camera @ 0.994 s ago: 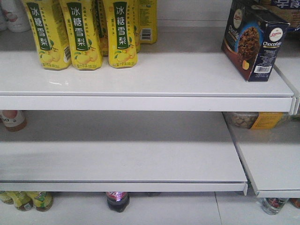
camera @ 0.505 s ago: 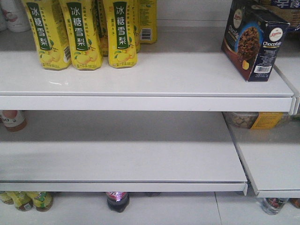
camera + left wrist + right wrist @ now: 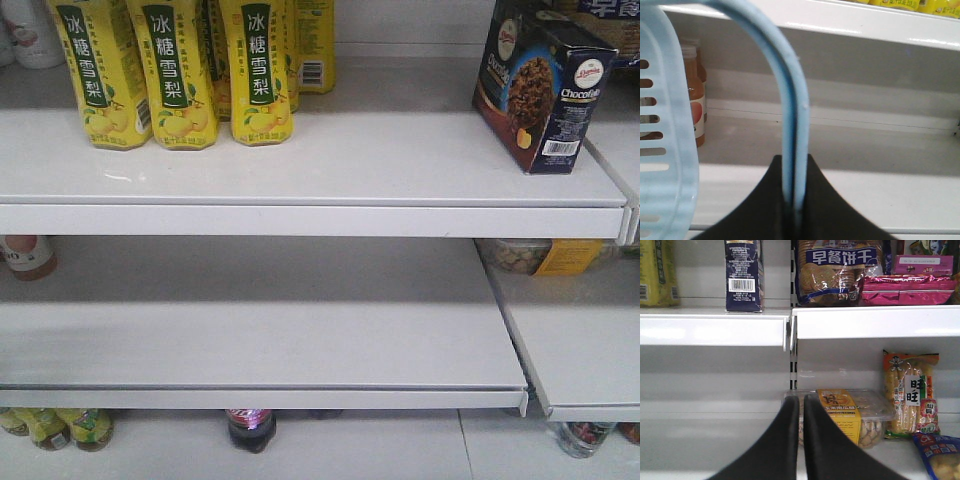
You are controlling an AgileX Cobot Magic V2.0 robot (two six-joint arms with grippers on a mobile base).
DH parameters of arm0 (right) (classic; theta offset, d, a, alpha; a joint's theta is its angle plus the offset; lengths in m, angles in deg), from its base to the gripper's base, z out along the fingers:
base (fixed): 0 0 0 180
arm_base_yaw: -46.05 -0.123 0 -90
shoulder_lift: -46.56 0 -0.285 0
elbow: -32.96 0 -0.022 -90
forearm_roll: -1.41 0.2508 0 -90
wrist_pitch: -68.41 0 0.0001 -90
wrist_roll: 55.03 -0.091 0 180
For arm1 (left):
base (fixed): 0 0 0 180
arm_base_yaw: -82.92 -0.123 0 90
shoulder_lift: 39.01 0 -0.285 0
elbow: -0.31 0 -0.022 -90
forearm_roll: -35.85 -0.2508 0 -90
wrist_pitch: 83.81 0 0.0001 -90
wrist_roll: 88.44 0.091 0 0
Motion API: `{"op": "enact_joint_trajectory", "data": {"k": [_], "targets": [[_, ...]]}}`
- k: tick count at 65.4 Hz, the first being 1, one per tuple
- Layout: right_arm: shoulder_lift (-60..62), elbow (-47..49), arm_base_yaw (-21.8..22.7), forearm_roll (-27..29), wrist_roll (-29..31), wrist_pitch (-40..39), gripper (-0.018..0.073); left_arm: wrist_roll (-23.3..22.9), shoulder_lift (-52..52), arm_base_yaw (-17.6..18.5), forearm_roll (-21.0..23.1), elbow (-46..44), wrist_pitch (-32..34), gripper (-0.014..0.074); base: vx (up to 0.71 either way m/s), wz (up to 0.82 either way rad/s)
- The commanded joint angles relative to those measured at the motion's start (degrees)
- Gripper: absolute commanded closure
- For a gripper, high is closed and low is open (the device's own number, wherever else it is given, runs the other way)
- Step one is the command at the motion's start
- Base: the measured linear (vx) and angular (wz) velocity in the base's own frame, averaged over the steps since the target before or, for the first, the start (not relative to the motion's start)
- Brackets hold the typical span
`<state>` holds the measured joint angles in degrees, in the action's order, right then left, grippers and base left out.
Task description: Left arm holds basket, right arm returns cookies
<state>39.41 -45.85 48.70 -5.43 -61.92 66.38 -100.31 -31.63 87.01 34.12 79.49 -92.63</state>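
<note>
The cookies (image 3: 543,85), a dark navy and brown carton, stand upright at the right end of the upper white shelf (image 3: 300,190); the right wrist view shows the cookies (image 3: 743,275) from the barcode side, up and to the left. My right gripper (image 3: 801,405) is shut with nothing between its fingers, well below the carton at the lower shelf's height. In the left wrist view my left gripper (image 3: 794,165) is shut on the light blue hoop handle (image 3: 790,100) of the basket (image 3: 662,150), whose slotted side fills the left edge. Neither arm shows in the front view.
Yellow pear-drink cartons (image 3: 170,70) stand at the upper shelf's left. A clear tub of snacks (image 3: 850,415), a bag of sticks (image 3: 910,392), a cracker packet (image 3: 837,270) and a pink pack (image 3: 907,287) fill the right bay. An orange bottle (image 3: 692,95) stands behind the basket.
</note>
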Motion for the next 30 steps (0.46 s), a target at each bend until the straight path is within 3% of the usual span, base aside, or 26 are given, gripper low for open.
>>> {"op": "enact_joint_trajectory", "data": {"k": [1,30], "targets": [[0.74,-1.04,0.07,-0.59,0.45,-4.47,0.0570,0.37,-1.00,0.11,-1.25,-1.73,6.27,0.0599,0.00,0.00],[0.74,-1.04,0.07,-0.59,0.45,-4.47,0.0570,0.42,-1.00,0.11,-1.25,-1.73,6.28,0.0599,0.00,0.00]]}}
